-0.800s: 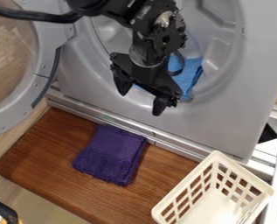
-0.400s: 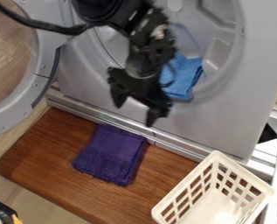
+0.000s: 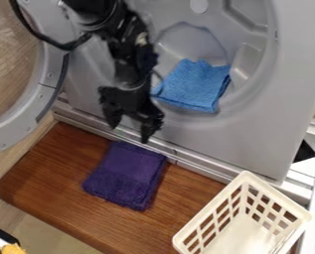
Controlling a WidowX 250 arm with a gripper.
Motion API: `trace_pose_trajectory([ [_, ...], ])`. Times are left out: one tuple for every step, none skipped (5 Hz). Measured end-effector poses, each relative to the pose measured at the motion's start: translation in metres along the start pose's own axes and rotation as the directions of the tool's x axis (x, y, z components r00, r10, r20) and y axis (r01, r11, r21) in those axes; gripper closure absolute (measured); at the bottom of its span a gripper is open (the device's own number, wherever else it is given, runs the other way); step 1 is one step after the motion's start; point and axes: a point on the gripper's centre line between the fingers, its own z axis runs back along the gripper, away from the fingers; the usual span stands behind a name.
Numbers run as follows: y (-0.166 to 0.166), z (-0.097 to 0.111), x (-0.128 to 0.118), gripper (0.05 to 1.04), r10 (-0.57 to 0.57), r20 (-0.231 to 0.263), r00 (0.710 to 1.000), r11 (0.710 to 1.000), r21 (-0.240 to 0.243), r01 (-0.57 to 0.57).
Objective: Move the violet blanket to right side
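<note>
Violet blanket point(image 3: 125, 176) lies folded on the brown wooden table point(image 3: 40, 173), near the metal ledge of the grey machine point(image 3: 253, 144) and to the left of the basket point(image 3: 210, 204) in the view. Its shape is almost rectangular, and the cloth looks thick and soft, with a rougher pile along the lower part. The table has visible grain and a rounded corner. The basket, cream and probably of plastic, has square holes in its walls. The round door point(image 3: 50, 74) stands open at the left, and a blue cloth point(image 3: 194, 85) with fine texture lies in the machine's round opening. Above the blanket hangs the black tool point(image 3: 129, 132), its two fingers spread, gripping nothing.
</note>
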Motion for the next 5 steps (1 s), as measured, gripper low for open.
trace_pose_trajectory([
  [-0.001, -0.019, -0.007, 0.083, -0.018, -0.048, 0.999, 0.999, -0.031, 0.017],
  [-0.004, -0.031, -0.020, 0.083, -0.019, -0.098, 0.995, 0.999, -0.038, 0.015],
  [-0.008, -0.048, -0.031, 0.083, -0.016, -0.144, 0.989, 0.999, -0.045, 0.010],
  [-0.007, -0.056, -0.036, 0.083, -0.001, -0.147, 0.989, 1.000, -0.025, -0.003],
  [-0.008, -0.060, -0.037, 0.083, 0.006, -0.146, 0.989, 1.000, -0.019, -0.008],
])
